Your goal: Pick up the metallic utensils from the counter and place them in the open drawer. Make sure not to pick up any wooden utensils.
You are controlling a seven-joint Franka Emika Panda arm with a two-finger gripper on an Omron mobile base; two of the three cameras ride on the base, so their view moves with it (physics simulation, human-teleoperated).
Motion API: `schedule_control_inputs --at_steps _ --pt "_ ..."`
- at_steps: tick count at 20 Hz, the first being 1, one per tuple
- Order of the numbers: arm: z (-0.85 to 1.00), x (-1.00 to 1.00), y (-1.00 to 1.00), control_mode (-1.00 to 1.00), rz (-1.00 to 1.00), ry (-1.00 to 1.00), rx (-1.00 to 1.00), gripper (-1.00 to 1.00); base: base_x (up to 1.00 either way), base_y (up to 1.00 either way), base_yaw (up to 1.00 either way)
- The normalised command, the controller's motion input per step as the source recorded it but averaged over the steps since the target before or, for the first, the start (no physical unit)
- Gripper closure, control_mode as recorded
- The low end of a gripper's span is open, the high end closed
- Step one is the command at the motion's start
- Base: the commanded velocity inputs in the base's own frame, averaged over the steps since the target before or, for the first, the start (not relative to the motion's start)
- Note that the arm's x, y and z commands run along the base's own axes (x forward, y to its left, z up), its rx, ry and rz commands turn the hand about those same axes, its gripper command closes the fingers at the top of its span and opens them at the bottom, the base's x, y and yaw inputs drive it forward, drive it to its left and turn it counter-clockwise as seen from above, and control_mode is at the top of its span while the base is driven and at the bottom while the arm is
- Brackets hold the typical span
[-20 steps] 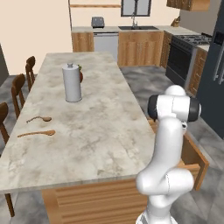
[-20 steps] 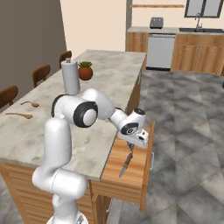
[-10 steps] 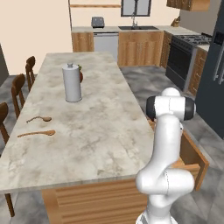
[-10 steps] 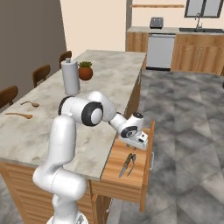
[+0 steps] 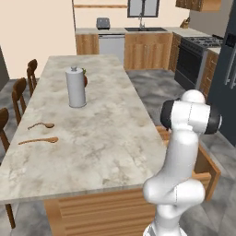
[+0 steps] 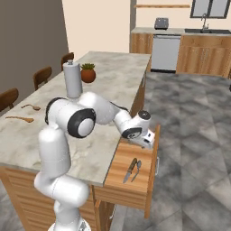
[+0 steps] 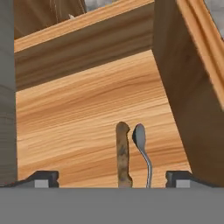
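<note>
Your gripper [image 6: 145, 140] hangs jaws apart over the drawer [image 6: 151, 155]; knife [image 6: 129, 169] and spoon [image 6: 137, 170] lie inside; I judge release done; withdraw next.

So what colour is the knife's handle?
Dark brown, on the knife lying in the drawer; clearest in the hand view.

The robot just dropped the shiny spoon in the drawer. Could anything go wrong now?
Maybe two things. The gripper hangs open, well above the drawer's floor, right over the knife and spoon. If it dips while moving away, its fingers might bump the drawer wall or knock the cutlery around. Also, two wooden spoons lie on the counter. Those must stay there, so grabbing one would be a mistake.
</note>
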Motion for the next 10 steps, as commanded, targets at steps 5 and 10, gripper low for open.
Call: schedule_control_inputs --at_steps 5,10 --pt "1.00 -0.99 0.19 -1.00 -0.01 -0.40 -0.05 -1.00 0.00 0.00 0.00" --pt "1.00 -1.00 0.35 -1.00 0.00 -0.43 -0.12 -1.00 0.00 0.00 0.00"
